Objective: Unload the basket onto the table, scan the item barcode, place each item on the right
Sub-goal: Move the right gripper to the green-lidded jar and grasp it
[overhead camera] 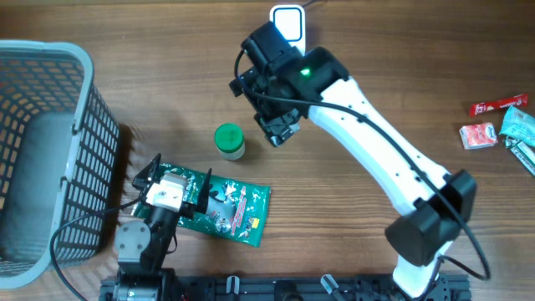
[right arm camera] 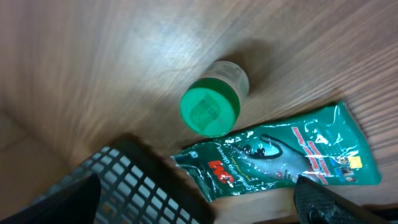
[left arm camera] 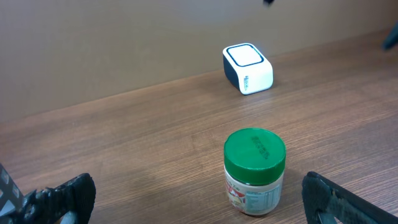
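Wooden table [overhead camera: 376,50] before you: green-lidded jar [overhead camera: 229,140] stands upright, white barcode scanner [overhead camera: 287,22] at its one o'clock; left gripper [overhead camera: 175,181] and right gripper [overhead camera: 262,109] both gape, empty.

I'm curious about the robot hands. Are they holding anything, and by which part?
Nothing is held. The left gripper and right gripper are both open and empty; the jar stands free on the table.

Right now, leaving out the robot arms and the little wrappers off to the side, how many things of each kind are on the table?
Basket: 1
Jar with green lid: 1
Green pouch: 1
White scanner: 1
Total: 4
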Controlling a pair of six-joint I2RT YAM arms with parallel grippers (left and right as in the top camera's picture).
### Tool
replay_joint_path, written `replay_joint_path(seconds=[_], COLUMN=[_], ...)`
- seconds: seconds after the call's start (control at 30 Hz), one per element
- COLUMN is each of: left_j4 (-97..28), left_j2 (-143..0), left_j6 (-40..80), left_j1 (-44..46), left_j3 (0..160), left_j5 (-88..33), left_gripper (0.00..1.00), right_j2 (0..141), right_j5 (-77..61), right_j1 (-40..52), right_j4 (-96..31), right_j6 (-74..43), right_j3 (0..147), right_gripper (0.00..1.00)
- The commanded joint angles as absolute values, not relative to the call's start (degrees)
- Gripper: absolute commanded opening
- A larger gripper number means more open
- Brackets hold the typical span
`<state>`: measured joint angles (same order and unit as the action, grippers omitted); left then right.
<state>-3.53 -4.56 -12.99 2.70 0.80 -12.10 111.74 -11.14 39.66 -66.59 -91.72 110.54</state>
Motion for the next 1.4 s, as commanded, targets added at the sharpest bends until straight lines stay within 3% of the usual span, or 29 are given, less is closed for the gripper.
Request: replay_joint_path(seconds=[0.0,0.17,0.4,0.43,0.47,0.53,0.6,0.73,0.8,0.87,0.9,0.93,0.97,1.17,1.23,1.3,1.37], left_j4=[-3.7,-3.73,-3.73,-3.73,-3.73,-3.73,-3.7,-3.73,-3.7,-3.73,-3.7,-3.73,-3.73,-3.73,-3.73,-3.73,-3.73], left_j2=[-4.14,-4.14,-4.14,-4.14,-4.14,-4.14,-4.14,-4.14,-4.14,-4.14,-4.14,-4.14,-4.14,-4.14,-4.14,-4.14,-4.14], left_j6=[-12.64,-12.64,-12.64,-12.64,-12.64,-12.64,-12.64,-12.64,-12.64,-12.64,-12.64,-12.64,-12.64,-12.64,-12.64,-12.64,-12.64], left_j1=[2.9,2.9,2.9,2.9,2.9,2.9,2.9,2.9,2.9,2.9,2.9,2.9,2.9,2.9,2.9,2.9,2.9], left_j3=[0.6,0.58,0.58,0.58,0.58,0.6,0.58,0.58,0.58,0.58,0.58,0.58,0.6,0.58,0.58,0.58,0.58], left_j5=[-12.84,-12.84,-12.84,-12.84,-12.84,-12.82,-12.84,-12.84,-12.84,-12.84,-12.84,-12.82,-12.84,-12.82,-12.84,-12.84,-12.84], left_gripper=[1.0,1.0,1.0,1.0,1.0,1.0,1.0,1.0,1.0,1.0,1.0,1.0,1.0,1.0,1.0,1.0,1.0], right_j2=[116.53,124.64,133.84,134.54,134.82,134.78,134.78,133.16,131.5,129.88,129.88,129.88,129.86,125.82,121.47,115.87,111.42], right_j5=[-14.0,-15.94,-23.38,-23.22,-21.37,-21.21,-20.43,-13.3,-7.18,2.87,4.45,4.43,4.56,4.1,-2.26,-7.88,-4.84], right_j1=[41.21,41.93,42.22,42.19,42.19,42.19,42.02,39.7,38.44,37.82,37.85,37.85,37.85,37.95,37.95,37.89,37.89], right_j4=[-65.87,-56.34,-54.85,-54.85,-54.78,-54.63,-55.46,-66.61,-71.0,-73.54,-72.2,-71.11,-70.17,-76.05,-78.15,-77.58,-77.36], right_j6=[-101.82,-102.59,-98.56,-97.06,-91.09,-81.76,-66.26,-40.18,-32.64,-18.83,-13.34,-11.55,-12.1,-15.14,-15.46,-22.76,-39.24], right_j3=[110.1,110.1,110.1,110.1,110.13,110.13,110.13,110.19,110.24,110.24,110.24,110.24,110.24,115.39,117.03,117.45,117.45], right_gripper=[1.0,1.0,1.0,0.91,0.78,0.73,0.6,0.51,0.51,0.58,0.69,0.71,0.71,0.94,0.99,1.0,1.0])
